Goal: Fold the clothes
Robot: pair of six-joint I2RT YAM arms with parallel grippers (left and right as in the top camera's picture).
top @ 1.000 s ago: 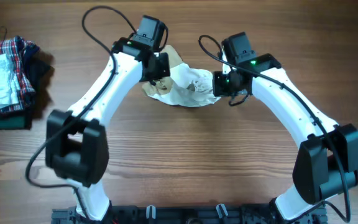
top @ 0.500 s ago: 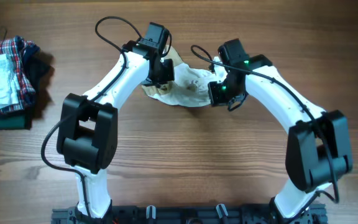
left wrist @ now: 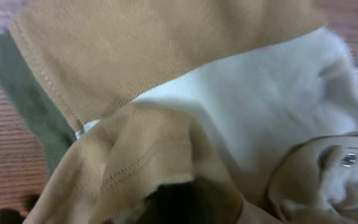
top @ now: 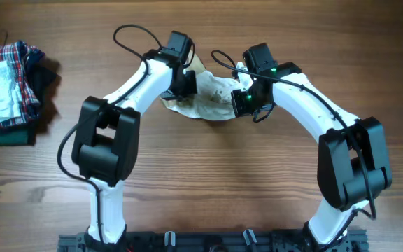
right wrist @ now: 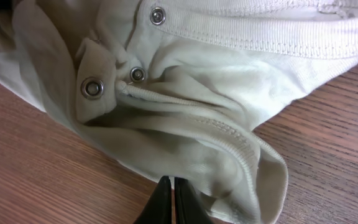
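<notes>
Where the right pincer [right wrist: 169, 200] enters its wrist view, the jaws stand together, nipped on the cream hem of the clothes [right wrist: 185, 118]. The garment lies bunched just beyond the tips, with snap studs [right wrist: 92, 88] showing. Beneath the tips is the bare wooden table [right wrist: 48, 180]. Opposite, across the garment, the left pincer [top: 185, 82] is closed; cloth smothers its camera, so any hold cannot be confirmed. Well beyond that pincer, at the table's edge, sits a plaid pile [top: 5, 84].

clothes [top: 214, 105]: part hidden overhead | plaid stack [top: 5, 91]: cut by left edge
</notes>
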